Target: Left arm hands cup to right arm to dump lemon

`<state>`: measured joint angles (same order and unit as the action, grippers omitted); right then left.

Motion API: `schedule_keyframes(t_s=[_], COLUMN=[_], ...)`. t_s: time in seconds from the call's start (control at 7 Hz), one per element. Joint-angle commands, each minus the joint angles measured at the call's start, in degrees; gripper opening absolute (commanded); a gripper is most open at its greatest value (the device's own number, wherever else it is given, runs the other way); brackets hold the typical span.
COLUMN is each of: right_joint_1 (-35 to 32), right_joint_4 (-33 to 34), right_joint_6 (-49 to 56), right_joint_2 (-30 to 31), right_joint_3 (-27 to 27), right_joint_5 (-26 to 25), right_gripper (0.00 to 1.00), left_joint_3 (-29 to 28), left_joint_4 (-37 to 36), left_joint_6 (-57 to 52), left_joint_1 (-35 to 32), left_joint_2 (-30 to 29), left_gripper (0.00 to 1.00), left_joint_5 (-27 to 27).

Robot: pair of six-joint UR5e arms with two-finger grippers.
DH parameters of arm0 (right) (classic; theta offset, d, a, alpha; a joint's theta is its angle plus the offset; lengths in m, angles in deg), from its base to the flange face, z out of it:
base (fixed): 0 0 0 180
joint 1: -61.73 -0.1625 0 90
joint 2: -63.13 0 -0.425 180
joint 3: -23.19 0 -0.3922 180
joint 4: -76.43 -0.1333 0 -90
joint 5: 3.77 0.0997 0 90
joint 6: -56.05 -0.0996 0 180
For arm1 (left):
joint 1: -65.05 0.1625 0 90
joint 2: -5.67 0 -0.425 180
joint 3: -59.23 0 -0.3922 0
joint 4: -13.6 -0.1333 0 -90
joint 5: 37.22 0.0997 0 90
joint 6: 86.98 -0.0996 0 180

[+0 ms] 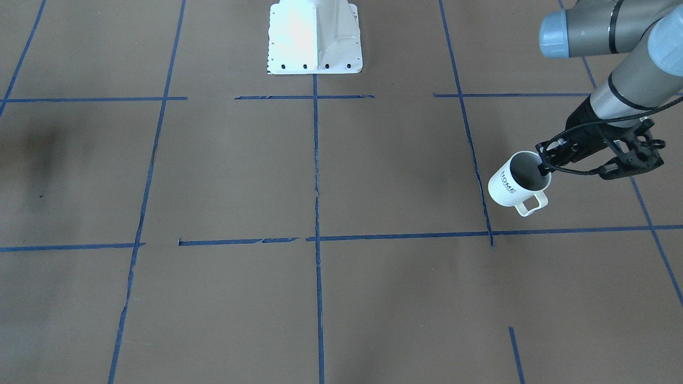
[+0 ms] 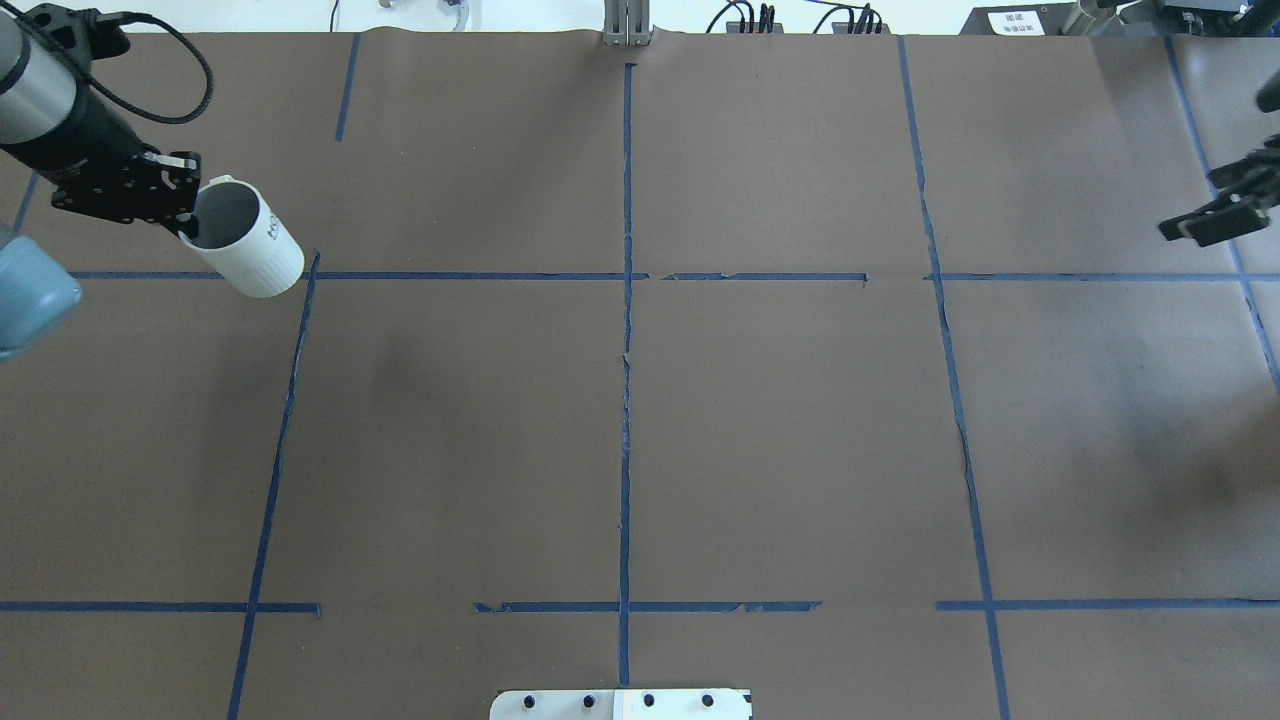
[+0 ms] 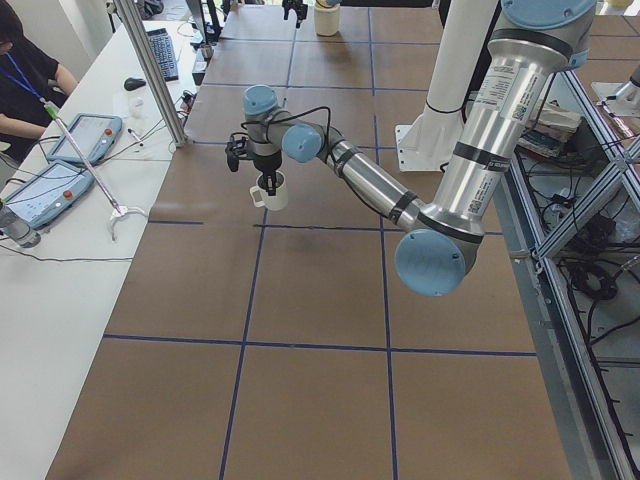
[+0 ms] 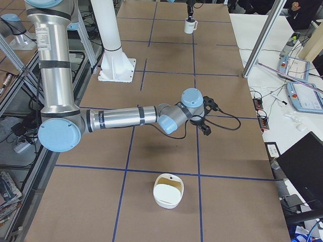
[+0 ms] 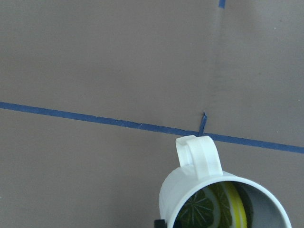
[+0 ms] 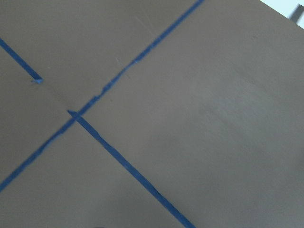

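The white cup (image 1: 512, 186) with "HOME" lettering hangs tilted from my left gripper (image 1: 544, 162), which is shut on its rim, one finger inside the mouth. The cup looks lifted a little off the brown table. It also shows in the overhead view (image 2: 255, 250), the exterior left view (image 3: 271, 191) and, far off, the exterior right view (image 4: 190, 25). In the left wrist view the cup (image 5: 190, 190) has its handle toward the far side, and the yellow-green lemon (image 5: 213, 211) lies inside. My right gripper (image 2: 1195, 210) hovers empty at the far right, its fingers apart.
The robot's white base plate (image 1: 315, 37) sits mid-table at my side. A white bowl-like container (image 4: 169, 190) stands near the right end of the table. Operators' tablets and cables lie on a side bench (image 3: 70, 160). Blue tape lines grid the brown table (image 2: 627, 400).
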<state>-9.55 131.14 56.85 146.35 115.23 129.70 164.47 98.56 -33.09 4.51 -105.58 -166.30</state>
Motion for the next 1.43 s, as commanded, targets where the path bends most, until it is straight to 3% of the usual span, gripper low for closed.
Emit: schedule_keyframes(t_s=[0.0, 0.43, 0.71, 1.0, 1.29], right_joint_1=[7.97, 18.16, 29.82, 40.55, 47.08], right_joint_4=[-1.53, -10.54, -21.69, -32.34, -32.91], right_joint_6=[-2.65, -10.86, -20.54, -23.82, -25.14], right_joint_2=[-7.25, -15.43, -17.21, -19.3, -20.9], right_joint_3=[-0.37, -0.9, -0.72, -0.72, -0.81], right_joint_5=[-4.06, -11.36, -28.34, -44.45, -57.65], right_gripper=[0.99, 0.99, 0.99, 0.99, 0.99], left_joint_3=[-3.27, -7.94, -11.36, -12.6, -12.61], left_joint_4=[0.02, 0.98, 6.32, 8.64, 8.73], left_joint_6=[11.1, 24.39, 30.55, 34.25, 38.2], left_joint_1=[3.93, 8.94, 11.14, 12.81, 14.83], left_joint_2=[-7.03, -15.57, -18.21, -19.44, -21.64], left_gripper=[0.0, 0.0, 0.0, 0.0, 0.0], left_joint_5=[-0.38, -0.38, -0.29, -0.29, -0.29])
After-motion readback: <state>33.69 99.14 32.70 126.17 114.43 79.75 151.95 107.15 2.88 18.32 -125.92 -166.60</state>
